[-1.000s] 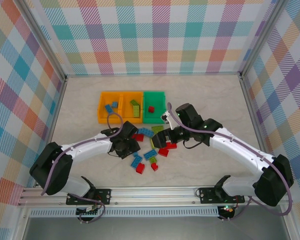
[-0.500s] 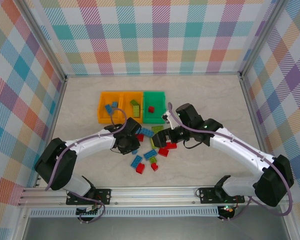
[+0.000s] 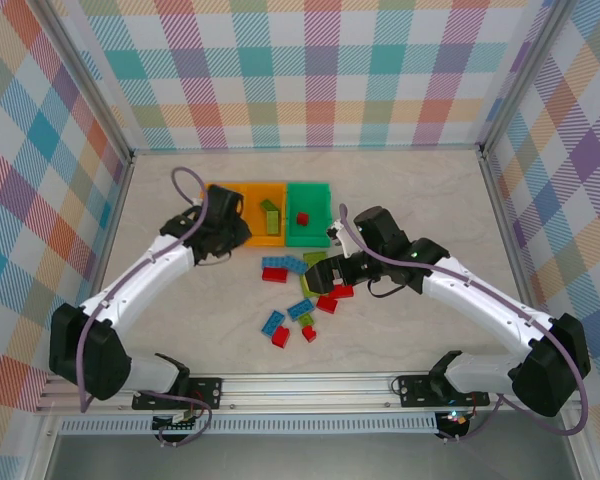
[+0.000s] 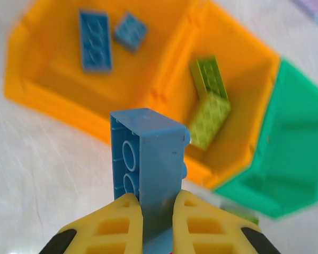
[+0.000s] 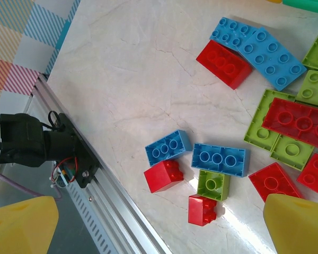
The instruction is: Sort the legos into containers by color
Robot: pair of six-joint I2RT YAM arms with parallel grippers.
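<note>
My left gripper [image 4: 153, 203] is shut on a blue lego [image 4: 153, 153], which stands on end between the yellow fingers. In the top view this gripper [image 3: 223, 213] hovers over the left orange container [image 3: 206, 190]. That bin [image 4: 69, 114] holds two blue legos [image 4: 95, 39]. The middle orange one [image 4: 244, 84] holds lime green legos [image 4: 209, 108]. A red lego [image 3: 302, 218] lies in the green container [image 3: 317, 236]. My right gripper [image 3: 325, 275] hangs open above the loose pile, with a red [image 5: 164, 175], a blue [image 5: 220, 159] and a green lego [image 5: 213, 184] below it.
More loose legos lie below and to the left of that gripper: a red plate [image 5: 302, 123] on a green one, and a blue brick [image 5: 259, 50] next to a red one [image 5: 225, 63]. The aluminium rail [image 5: 111, 201] runs along the table's near edge. Checkered walls enclose the table.
My left gripper closed on the blue lego at the pile, then swung back and left to above the left orange container. The right arm has hardly moved.
</note>
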